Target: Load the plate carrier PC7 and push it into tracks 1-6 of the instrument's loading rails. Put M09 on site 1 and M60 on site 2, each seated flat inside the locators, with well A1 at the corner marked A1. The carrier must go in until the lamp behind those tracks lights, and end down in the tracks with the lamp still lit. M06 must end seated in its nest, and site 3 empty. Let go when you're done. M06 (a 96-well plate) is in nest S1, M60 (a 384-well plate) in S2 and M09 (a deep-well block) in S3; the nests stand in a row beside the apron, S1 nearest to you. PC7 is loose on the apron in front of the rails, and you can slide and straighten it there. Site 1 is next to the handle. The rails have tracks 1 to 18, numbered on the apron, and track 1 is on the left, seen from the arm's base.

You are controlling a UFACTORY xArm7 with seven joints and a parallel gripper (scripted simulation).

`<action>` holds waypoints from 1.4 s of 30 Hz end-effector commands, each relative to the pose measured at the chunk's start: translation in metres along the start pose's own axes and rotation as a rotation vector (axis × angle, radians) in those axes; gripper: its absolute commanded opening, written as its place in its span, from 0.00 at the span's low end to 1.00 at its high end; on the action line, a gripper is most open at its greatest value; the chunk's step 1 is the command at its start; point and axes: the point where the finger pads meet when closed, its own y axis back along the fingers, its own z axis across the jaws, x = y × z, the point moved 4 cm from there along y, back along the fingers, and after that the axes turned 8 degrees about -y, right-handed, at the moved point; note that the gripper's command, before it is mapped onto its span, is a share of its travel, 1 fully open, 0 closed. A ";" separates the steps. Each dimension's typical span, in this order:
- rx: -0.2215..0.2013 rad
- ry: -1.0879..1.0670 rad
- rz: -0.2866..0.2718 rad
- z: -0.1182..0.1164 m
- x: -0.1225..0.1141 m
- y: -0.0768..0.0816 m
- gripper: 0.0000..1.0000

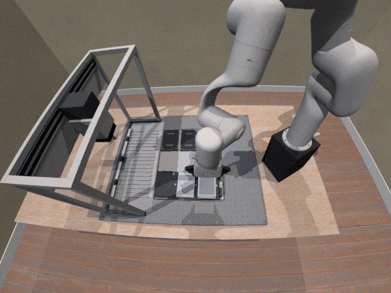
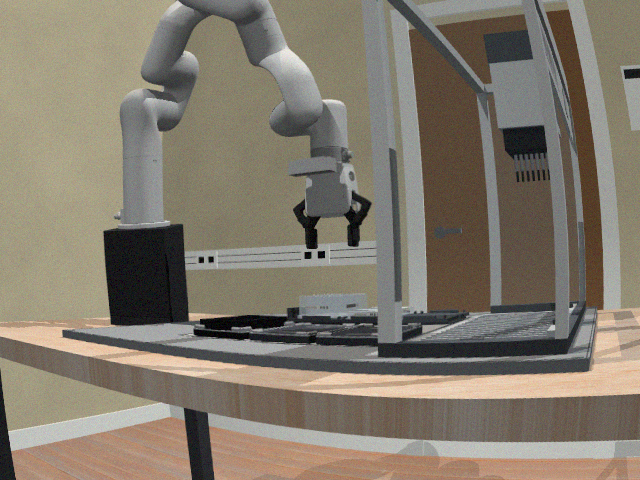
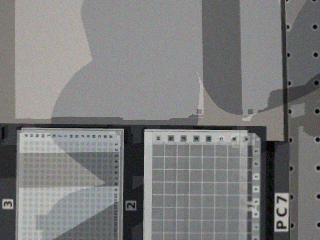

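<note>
Jaws fully open, holding nothing; gripper [image 2: 331,235] hangs well above PC7 [image 3: 281,210], which lies loose on the apron, near the rails [image 1: 138,163] but not in them. Deep-well block [image 3: 200,187] sits on the site by the PC7 label, 384-well plate [image 3: 70,185] on the next one. Risks: the handle push skews the carrier, so it jams in the tracks or lands in the wrong ones; stopping short leaves the lamp dark.
</note>
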 end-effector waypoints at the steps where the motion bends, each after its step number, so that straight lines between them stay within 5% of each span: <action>1: 0.002 0.000 -0.002 -0.001 -0.001 0.009 1.00; 24: 0.002 0.000 -0.002 -0.001 -0.001 0.018 1.00; 42: 0.002 0.026 -0.002 -0.063 0.046 -0.003 1.00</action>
